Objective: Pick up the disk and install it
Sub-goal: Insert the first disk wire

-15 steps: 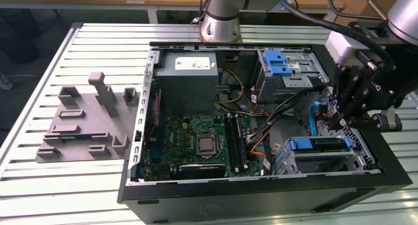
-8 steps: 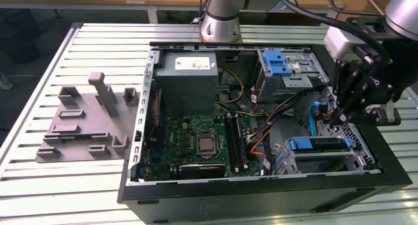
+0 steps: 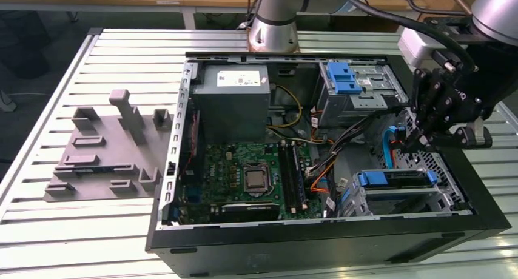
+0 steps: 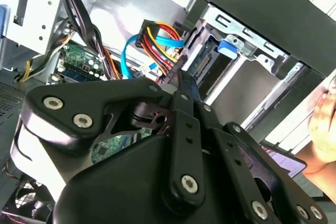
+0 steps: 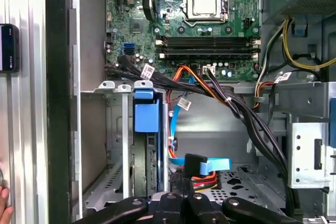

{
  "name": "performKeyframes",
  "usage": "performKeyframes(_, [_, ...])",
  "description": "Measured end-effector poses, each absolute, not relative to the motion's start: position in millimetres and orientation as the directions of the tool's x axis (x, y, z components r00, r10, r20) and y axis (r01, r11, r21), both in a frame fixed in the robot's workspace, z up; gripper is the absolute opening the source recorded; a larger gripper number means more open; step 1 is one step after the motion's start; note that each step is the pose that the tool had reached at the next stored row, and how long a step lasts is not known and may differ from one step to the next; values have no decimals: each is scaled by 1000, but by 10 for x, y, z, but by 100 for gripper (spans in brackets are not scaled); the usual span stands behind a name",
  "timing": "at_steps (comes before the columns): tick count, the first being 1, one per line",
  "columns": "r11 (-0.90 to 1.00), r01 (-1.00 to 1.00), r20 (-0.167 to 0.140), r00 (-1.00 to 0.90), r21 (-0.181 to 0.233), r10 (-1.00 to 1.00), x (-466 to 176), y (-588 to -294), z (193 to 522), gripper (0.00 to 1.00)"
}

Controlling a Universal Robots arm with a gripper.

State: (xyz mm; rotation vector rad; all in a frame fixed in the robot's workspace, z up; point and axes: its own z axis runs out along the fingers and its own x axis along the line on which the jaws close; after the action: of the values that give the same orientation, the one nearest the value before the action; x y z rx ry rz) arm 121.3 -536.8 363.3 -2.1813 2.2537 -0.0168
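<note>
Disk (image 3: 392, 179) seated in its bay, claw (image 3: 423, 141) just above, fingers together, empty.

The first wrist view is looking down into an open computer case (image 5: 58, 103). The green motherboard (image 5: 178, 19) is sitting at twelve o'clock, with the processor in its socket (image 5: 205, 4) near its top and the memory slots (image 5: 205, 45) lying just below. A bundle of black cables (image 5: 236, 108) is running from nine o'clock toward five o'clock. The disk (image 5: 147, 150), with its blue carrier tab, is sitting in its bay at seven o'clock. A blue data cable with a black plug (image 5: 197, 165) is lying beside it. The black pincer (image 5: 184, 205) is showing at six o'clock.
</note>
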Motion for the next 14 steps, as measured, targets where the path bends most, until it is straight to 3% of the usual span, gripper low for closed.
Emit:
performKeyframes(7, [33,-999,4,-33,-14,-999,1213,-5359,3629,11])
performKeyframes(10, [33,-999,4,-33,-21,-999,1211,-5359,3618,24])
performKeyframes(14, [33,-999,3,-33,-32,-999,1204,-5359,3597,24])
